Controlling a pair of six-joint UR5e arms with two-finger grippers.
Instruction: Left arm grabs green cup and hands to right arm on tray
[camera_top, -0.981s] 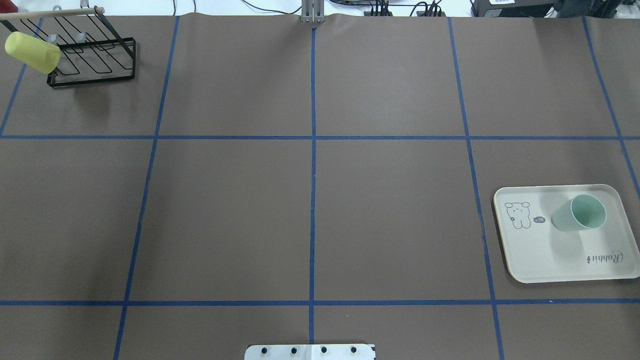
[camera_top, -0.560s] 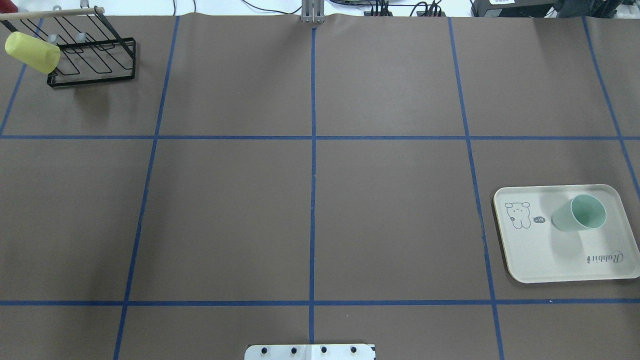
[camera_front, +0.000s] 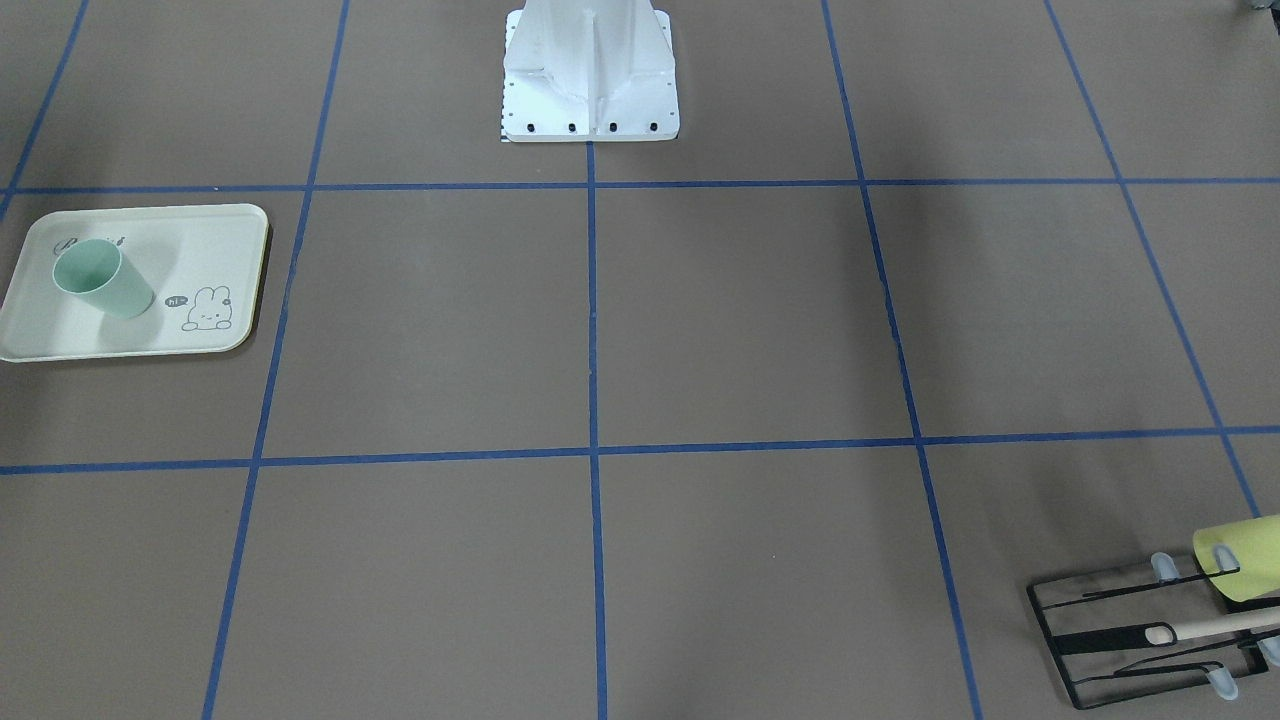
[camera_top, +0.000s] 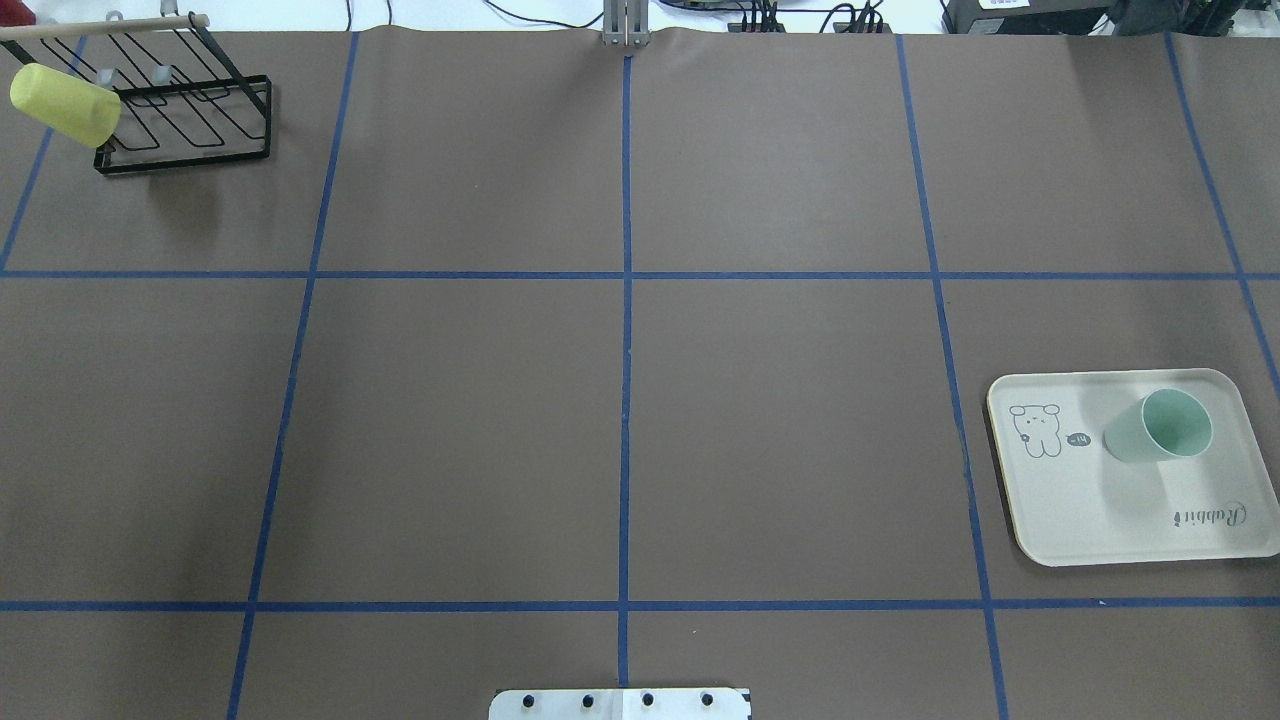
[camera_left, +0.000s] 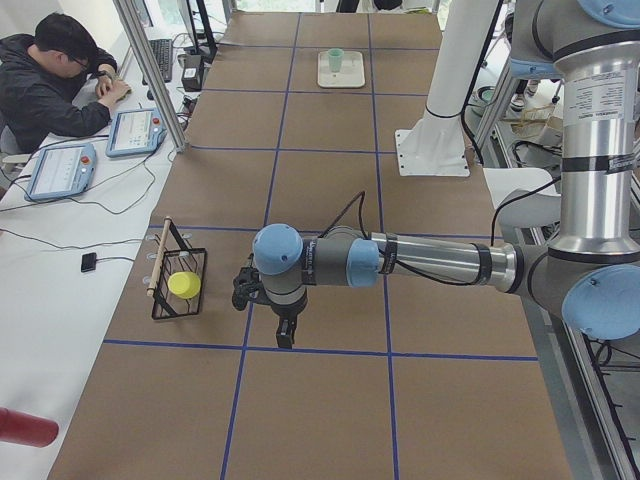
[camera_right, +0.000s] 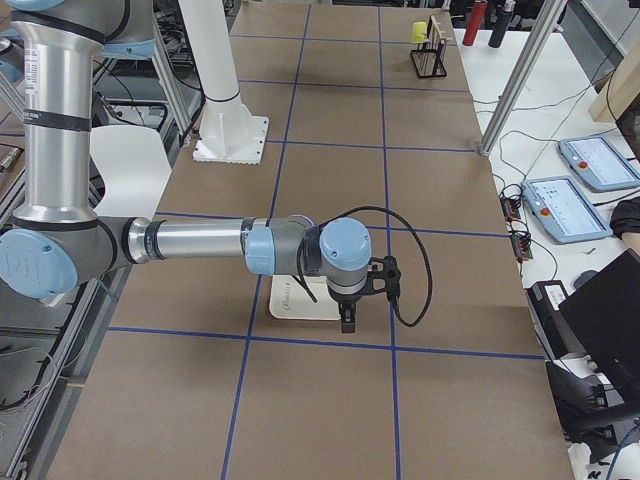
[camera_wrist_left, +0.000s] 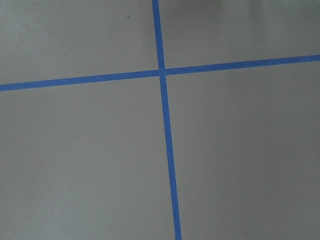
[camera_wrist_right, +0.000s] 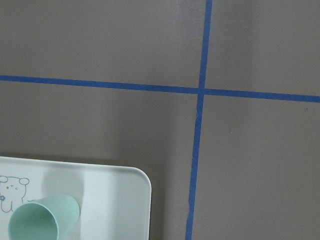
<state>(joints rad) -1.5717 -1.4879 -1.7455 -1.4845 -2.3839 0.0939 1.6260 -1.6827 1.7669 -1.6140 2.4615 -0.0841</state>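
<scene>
Green cup (camera_top: 1160, 428) stands upright, mouth up, on the tray (camera_top: 1100, 520), centre-right of the overhead view, beside the printed bunny. It is in nobody's grip. It looks like thin, smooth plastic: light, fairly stiff, probably slick, and easy to tip or squash at the rim. The wall tapers, so a pinch may slide toward the narrow base. The best hold seems to be across the wall at mid-height, or one finger inside the rim. The tray is a shallow cream slab with a low lip, lying flat near the right edge. It is likely to skate on the paper if nudged. The table (camera_top: 620, 400) is matte brown paper gridded with blue tape. A wire rack (camera_top: 190, 120) with a yellow cup (camera_top: 65, 105) sits at upper left, well apart. The left gripper (camera_left: 285, 335) hangs over the table near the rack. The right gripper (camera_right: 347, 318) hangs by the tray's edge. Both show only in the side views, so I cannot tell how their jaws stand. An operator (camera_left: 55, 80) sits at a side bench, upper left of the left-end view.
</scene>
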